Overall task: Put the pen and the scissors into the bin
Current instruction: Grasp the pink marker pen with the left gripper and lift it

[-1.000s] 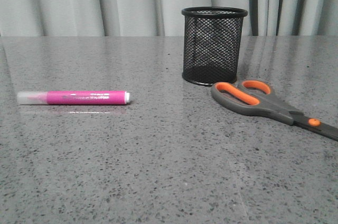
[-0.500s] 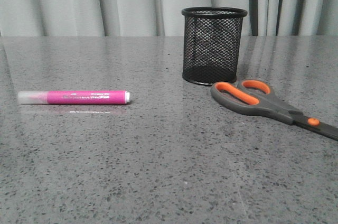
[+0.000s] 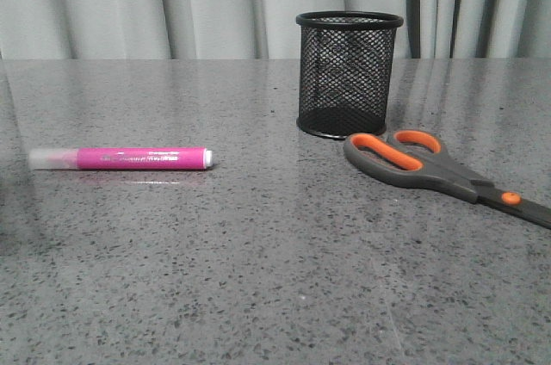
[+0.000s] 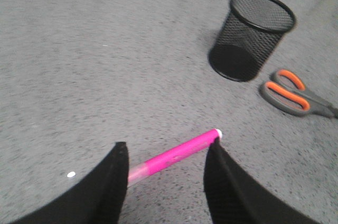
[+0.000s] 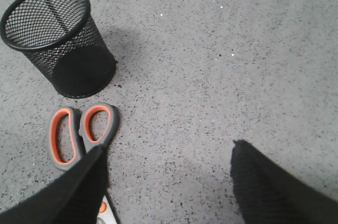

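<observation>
Magenta and capped in clear plastic, the pen lay flat on the speckled grey table at the left, its white end pointing right toward the bin but well apart from it. I judged nothing was done yet: the black wire-mesh bin stood upright at the far centre-right, and through its mesh I saw nothing inside. Just to the near right of its base lay the scissors, orange-lined handles toward the bin and close to it though not clearly touching, dark blades running off the right edge of the front view.

From the left wrist view I had the left gripper about half open, with the pen lying across the gap between its fingers, so I took that arm to be lined up for the first pick; I could not tell how high it hung above the table. The right gripper was also open, over bare table beside the scissors' handles, holding nothing. Neither arm showed in the front view. Both items remained to be grasped, carried and dropped in, so the whole task was left.
</observation>
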### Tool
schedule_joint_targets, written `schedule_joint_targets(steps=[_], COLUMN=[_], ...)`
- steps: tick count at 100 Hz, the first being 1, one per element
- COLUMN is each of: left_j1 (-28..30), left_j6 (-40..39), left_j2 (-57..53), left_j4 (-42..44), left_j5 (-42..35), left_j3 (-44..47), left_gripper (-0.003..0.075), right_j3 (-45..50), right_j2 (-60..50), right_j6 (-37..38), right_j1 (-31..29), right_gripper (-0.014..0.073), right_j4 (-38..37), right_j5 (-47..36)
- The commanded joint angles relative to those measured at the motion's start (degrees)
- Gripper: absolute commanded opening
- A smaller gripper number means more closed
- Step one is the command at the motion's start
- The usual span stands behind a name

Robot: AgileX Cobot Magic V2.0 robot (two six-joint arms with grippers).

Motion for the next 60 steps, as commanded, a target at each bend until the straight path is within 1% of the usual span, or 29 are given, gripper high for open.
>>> schedule_joint_targets(steps=[1,8,9,10,21,30,37,41,50,60], left_j1=[-0.48,-0.48,-0.48,-0.48,-0.6,-1.5,-2.99,-4.48,-7.17,-9.81], left_j6=[8.69,16.82,16.82,19.01,28.73,36.05,40.81,45.19,51.03,52.41], left_j2=[3.11,6.4,6.4,7.32,12.29,16.78,19.82,22.03,25.8,30.14], left_j4=[-8.1,-10.9,-11.05,-11.34,-11.49,-10.03,-8.18,-6.91,-4.11,-1.15], left_j5=[1.6,5.25,5.57,6.18,10.72,13.36,13.51,13.51,13.51,13.1], left_j3=[-1.97,-1.97,-1.97,-1.97,-3.23,-5.75,-7.72,-9.06,-11.96,-14.95], left_gripper=[0.0349,0.0349,0.0349,0.0349,0.0349,0.0349,0.0349,0.0348,0.0348,0.0348], right_j3=[-1.98,-1.98,-1.98,-1.98,-1.98,-1.98,-1.98,-1.98,-1.98,-1.98], right_j2=[0.08,0.08,0.08,0.08,0.08,0.08,0.08,0.08,0.08,0.08], right_j6=[-2.79,-4.69,-4.84,-5.11,-6.77,-6.88,-6.88,-6.88,-6.88,-6.88], right_j1=[-0.35,-0.35,-0.35,-0.35,-0.35,-0.35,-0.35,-0.35,-0.35,-0.35], right_gripper=[0.0464,0.0464,0.0464,0.0464,0.0464,0.0464,0.0464,0.0464,0.0464,0.0464], right_j4=[2.5,4.26,4.57,4.7,5.95,5.95,5.95,5.95,5.95,5.95], right_j5=[-2.7,-2.7,-2.7,-2.7,-2.56,-2.56,-2.56,-2.56,-2.56,-2.51])
